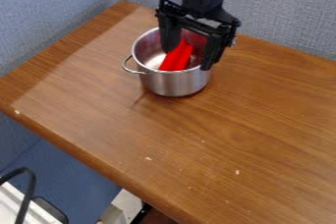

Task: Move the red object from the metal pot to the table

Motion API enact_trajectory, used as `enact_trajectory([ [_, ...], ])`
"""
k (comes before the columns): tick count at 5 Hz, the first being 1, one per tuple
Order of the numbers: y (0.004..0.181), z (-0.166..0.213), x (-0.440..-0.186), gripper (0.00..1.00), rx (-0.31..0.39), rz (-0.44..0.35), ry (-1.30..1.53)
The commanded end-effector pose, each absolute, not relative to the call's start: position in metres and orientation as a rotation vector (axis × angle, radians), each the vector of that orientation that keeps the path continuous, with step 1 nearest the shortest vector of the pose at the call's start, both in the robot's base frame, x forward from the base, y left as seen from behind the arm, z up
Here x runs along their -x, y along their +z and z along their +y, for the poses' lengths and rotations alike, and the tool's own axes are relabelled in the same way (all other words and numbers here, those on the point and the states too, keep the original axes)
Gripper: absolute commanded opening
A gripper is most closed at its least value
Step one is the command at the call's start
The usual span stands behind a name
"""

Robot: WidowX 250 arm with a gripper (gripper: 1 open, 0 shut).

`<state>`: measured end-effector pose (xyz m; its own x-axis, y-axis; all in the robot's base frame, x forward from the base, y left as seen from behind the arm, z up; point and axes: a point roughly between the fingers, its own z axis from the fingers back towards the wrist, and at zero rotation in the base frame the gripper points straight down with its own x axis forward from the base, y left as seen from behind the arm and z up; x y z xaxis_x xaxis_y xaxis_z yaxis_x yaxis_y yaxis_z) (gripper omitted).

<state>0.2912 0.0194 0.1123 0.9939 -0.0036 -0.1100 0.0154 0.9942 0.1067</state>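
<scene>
Red object [183,54] leans inside metal pot [171,69], near tabletop [197,140] far edge. Hand [195,47] above, prongs spread wide, holding nothing. Block likely rigid, light, smooth; pinch flat sides at raised end.

One metal pot [172,66], one red object [184,55], one gripper [195,49] and one table [197,140] are counted.
</scene>
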Motion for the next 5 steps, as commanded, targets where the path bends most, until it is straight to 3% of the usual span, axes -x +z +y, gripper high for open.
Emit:
enact_trajectory([
  [1, 0.118, 0.033, -0.293, 1.00, -0.140, 0.089, 0.003],
  [5, 0.103, 0.050, -0.299, 1.00, -0.183, 0.101, 0.026],
])
